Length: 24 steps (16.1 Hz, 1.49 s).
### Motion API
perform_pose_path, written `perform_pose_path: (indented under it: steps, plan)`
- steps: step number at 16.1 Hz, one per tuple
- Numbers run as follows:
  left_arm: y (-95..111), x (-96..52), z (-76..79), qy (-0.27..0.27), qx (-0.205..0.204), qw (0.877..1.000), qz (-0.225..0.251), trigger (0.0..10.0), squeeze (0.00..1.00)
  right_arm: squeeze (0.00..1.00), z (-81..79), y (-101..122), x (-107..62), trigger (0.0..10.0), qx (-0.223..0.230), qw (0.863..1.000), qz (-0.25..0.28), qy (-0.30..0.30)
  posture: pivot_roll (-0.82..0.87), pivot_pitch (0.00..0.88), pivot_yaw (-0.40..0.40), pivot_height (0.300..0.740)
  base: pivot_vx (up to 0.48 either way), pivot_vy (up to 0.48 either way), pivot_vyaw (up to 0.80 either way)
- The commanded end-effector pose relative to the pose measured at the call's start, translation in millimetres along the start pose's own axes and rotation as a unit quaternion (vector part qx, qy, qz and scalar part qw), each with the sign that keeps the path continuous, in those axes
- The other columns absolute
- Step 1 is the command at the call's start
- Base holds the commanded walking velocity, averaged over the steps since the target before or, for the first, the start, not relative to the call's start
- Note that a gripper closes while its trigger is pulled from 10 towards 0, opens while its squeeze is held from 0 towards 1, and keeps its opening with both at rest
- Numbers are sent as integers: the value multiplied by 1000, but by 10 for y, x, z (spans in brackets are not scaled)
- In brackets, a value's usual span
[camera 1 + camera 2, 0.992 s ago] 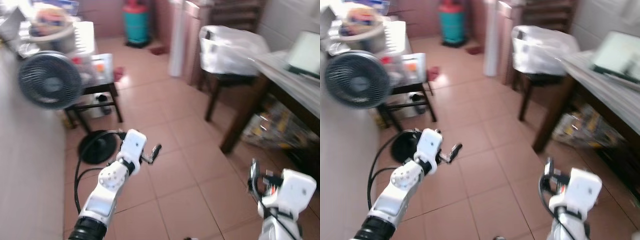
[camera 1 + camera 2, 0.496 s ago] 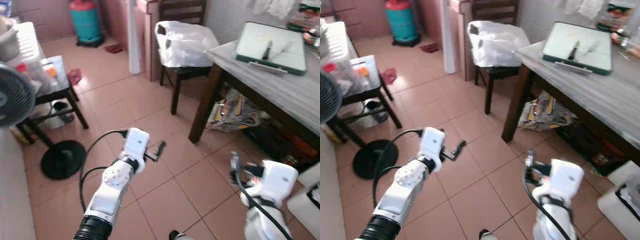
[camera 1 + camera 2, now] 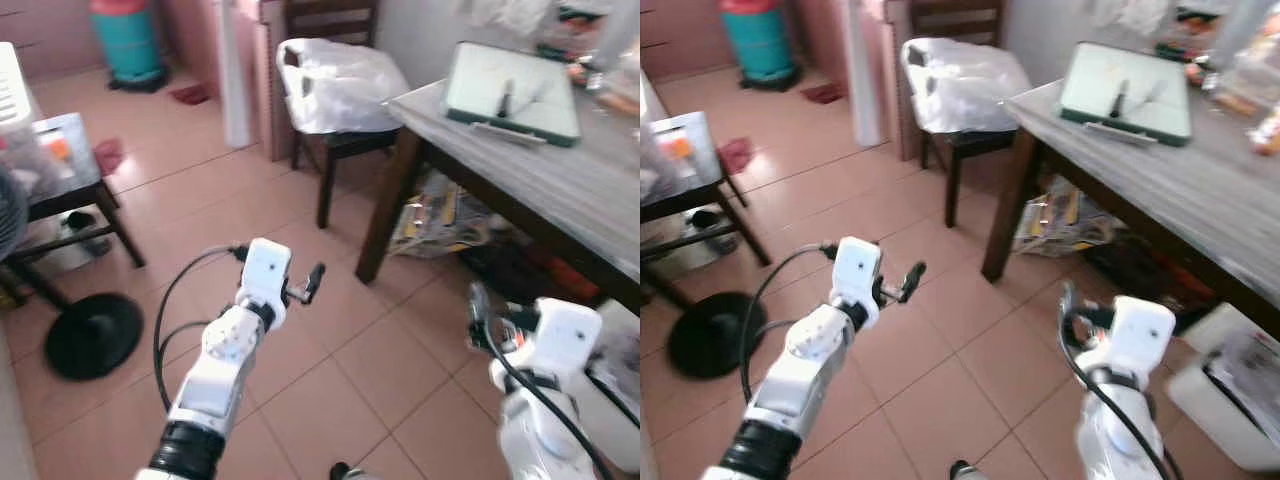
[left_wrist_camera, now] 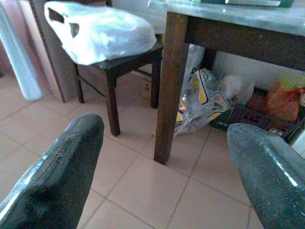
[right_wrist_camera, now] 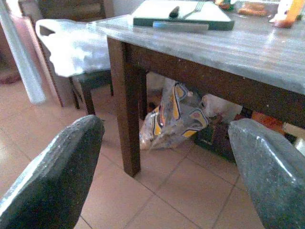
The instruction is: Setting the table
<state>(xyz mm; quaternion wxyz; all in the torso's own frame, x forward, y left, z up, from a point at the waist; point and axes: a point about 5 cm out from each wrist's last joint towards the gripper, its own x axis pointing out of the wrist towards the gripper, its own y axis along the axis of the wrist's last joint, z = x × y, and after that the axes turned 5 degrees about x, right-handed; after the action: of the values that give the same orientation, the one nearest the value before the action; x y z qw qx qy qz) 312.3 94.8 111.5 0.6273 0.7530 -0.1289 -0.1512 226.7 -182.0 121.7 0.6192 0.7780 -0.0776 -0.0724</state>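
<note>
On floor: pinkish tiles (image 3: 330, 330), bare between the two arms and ahead to the table leg.
Table: wooden table (image 3: 560, 190) w/ grey-streaked top, front right; dark corner leg (image 3: 385, 215) stands on the tiles, top edge runs away to the right.
On table: white tray w/ green rim (image 3: 510, 85) near far edge, dark utensil and a fork lying on it; blurred items further right, can't tell what.
Under table: crumpled printed bag (image 3: 440, 215) just beside the leg, more clutter behind.
Chair: dark chair (image 3: 335, 150) left of table, white plastic bag (image 3: 340, 70) on seat.
Left side: low black stand (image 3: 60, 195) w/ clutter, round fan base (image 3: 90, 335) on tiles.
Back: teal cylinder (image 3: 125, 40).
L arm: left gripper (image 3: 312, 280) raised over tiles, fingers apart, holding nothing.
R arm: right gripper (image 3: 478, 318) raised short of table's front edge, fingers apart, nothing between.
</note>
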Motion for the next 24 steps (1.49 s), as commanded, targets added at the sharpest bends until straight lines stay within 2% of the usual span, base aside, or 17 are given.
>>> perform_pose_path:
  steps: [1,4,8,12,14,16,18,20,22,23,24]
  plan:
    - [-45,-12,7,4,5,1000,-9,10000,0,0,-8,-39,-24,10000,-4,1000,-10,0,86,137,-41,740,0,0,-750]
    - [2,-12,64,-9,18,1000,3,10000,0,0,-12,-28,14,10000,-3,1000,-2,-15,103,134,-28,740,0,0,-750]
    - [-2,-23,9,-3,26,1000,13,10000,0,0,25,-16,13,10000,0,1000,6,-28,95,127,-19,740,0,0,-750]
    - [0,-14,-49,14,49,998,28,10000,0,0,75,26,-1,10000,-23,999,13,-31,88,115,-20,740,0,0,-752]
    - [2,-19,-39,13,46,998,29,10000,0,0,48,27,0,10000,-15,1000,9,-9,89,115,-22,740,0,0,-744]
    - [-28,-74,-57,25,52,998,36,10000,0,0,16,100,-26,10000,-37,999,39,6,93,116,-22,740,0,0,0]
    - [14,-90,-174,54,57,995,53,10000,0,0,25,170,-35,10000,-75,995,62,15,91,111,-28,740,0,0,0]
    - [-31,-137,-281,77,63,994,45,10000,0,0,106,163,-54,10000,-63,997,51,3,87,100,-37,740,0,0,0]
    - [-55,-178,-324,91,66,993,43,10000,0,0,169,142,-81,10000,-78,996,43,-5,92,93,-42,740,0,0,0]
    - [-63,-179,-312,90,64,993,43,10000,0,0,150,124,-84,10000,-74,996,44,7,93,92,-43,740,0,0,0]
    - [-64,-171,-280,85,63,993,44,10000,0,0,109,128,-98,10000,-51,997,53,24,93,94,-43,740,0,0,0]
